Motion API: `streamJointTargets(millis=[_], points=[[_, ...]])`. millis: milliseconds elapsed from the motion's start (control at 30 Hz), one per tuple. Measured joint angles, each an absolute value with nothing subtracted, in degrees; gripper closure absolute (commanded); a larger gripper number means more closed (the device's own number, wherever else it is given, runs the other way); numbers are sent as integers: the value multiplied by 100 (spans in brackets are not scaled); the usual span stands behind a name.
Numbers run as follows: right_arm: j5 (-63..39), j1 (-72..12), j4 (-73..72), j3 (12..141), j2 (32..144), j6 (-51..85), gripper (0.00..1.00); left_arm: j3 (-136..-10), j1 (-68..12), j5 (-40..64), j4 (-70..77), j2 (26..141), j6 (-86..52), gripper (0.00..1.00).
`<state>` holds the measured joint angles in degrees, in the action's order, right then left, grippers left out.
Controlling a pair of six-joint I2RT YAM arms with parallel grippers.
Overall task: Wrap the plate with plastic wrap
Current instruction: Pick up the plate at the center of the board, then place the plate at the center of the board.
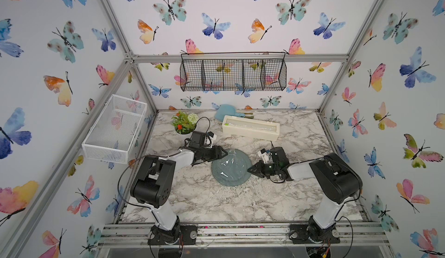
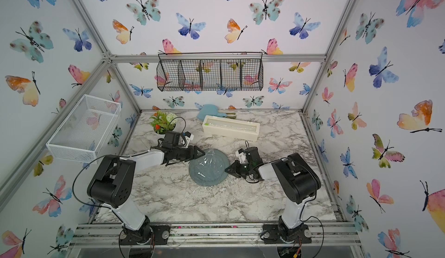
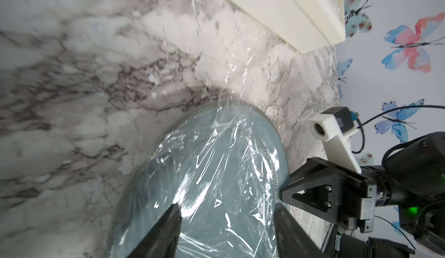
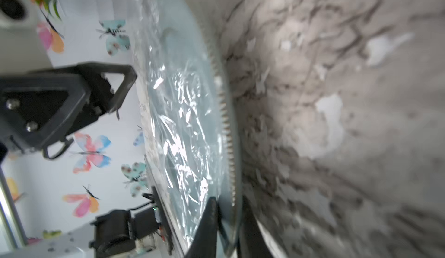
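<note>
Gripping: my right gripper (image 1: 250,169) is closed on the right rim of the plate (image 1: 228,172).
Plate: flat at the middle of the marble worktop (image 1: 216,203), covered by wrinkled plastic wrap (image 3: 216,172).
Left: my left gripper (image 3: 226,211) hangs jaws apart above the plate's far-left rim.
Box: the wrap box (image 1: 250,127) lies toward the worktop's far edge.

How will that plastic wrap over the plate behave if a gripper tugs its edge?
The plastic wrap looks floppy: it lies wrinkled, following the plate. Probably very light and clingy, so it may bunch or stick to itself. Its thinness suggests it could tear.
</note>
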<state>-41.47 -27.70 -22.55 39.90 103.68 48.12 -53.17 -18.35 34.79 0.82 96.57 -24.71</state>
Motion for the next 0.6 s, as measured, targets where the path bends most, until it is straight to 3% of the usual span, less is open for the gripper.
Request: streamJointTargets(millis=[333,600], points=[[-4512,-2182,414,6823,11636,2711,98,-5004,-1723,2224,272,8020,-2217,2],[-5006,-1791,2182,7946,12291,1415,98,-5030,-1352,2674,617,8152,-2366,2]])
